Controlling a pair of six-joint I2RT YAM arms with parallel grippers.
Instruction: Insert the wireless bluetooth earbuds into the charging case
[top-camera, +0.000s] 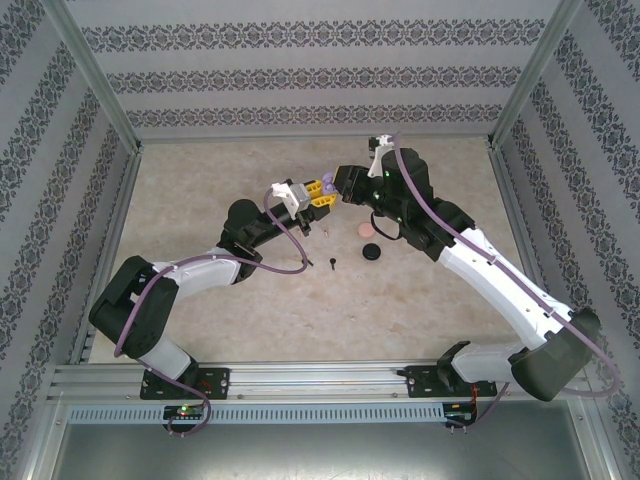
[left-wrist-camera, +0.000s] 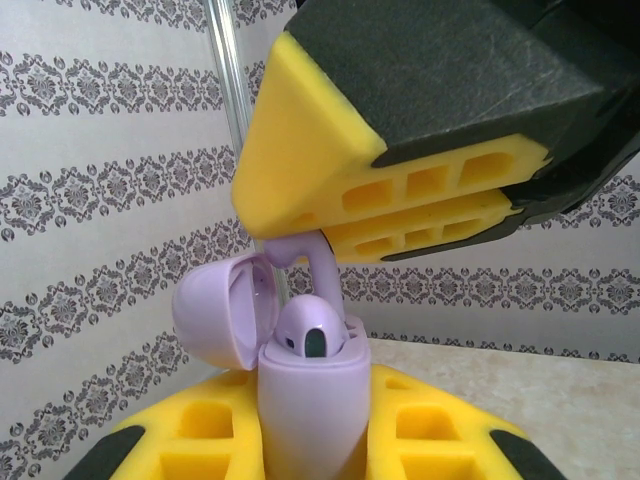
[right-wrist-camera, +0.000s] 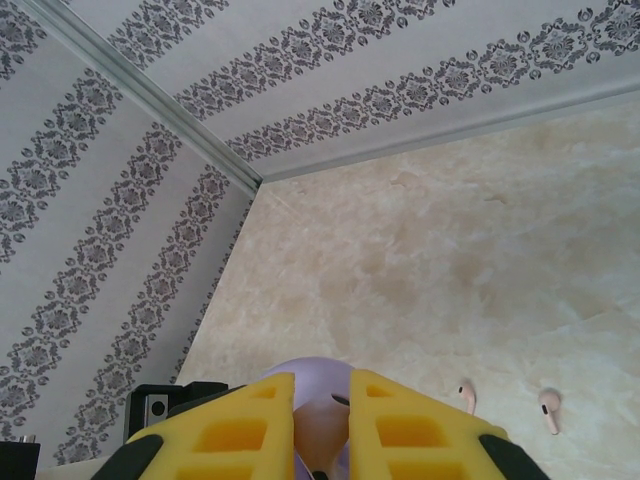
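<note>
Left fingers: your left gripper (left-wrist-camera: 315, 432) is clenched on the light purple case (left-wrist-camera: 305, 400), a yellow pad on either side. The case stands upright.
Right fingers: your right gripper (right-wrist-camera: 320, 428) pinches the light purple earbud (left-wrist-camera: 318, 270) by its head, with the stem pointing down into the case mouth. You cannot tell whether it is seated.
Just under the right fingertips: a second purple earbud (left-wrist-camera: 315, 335) sits in its socket.
Edges: the open lid (left-wrist-camera: 220, 320) stands just beside the held stem, so room there is tight.
Below the fingers: bare table (right-wrist-camera: 450, 230), with two pink earbuds (right-wrist-camera: 466, 395) (right-wrist-camera: 548, 408) lying apart from each other.
Near, on the right arm's side: pink case (top-camera: 368, 231) and black case (top-camera: 372, 251), close together.
Toward the bases: two black earbuds (top-camera: 331, 263), lying apart from each other.
Outward: the walls (right-wrist-camera: 100, 200) are well apart from both grippers, leaving open room all round.
</note>
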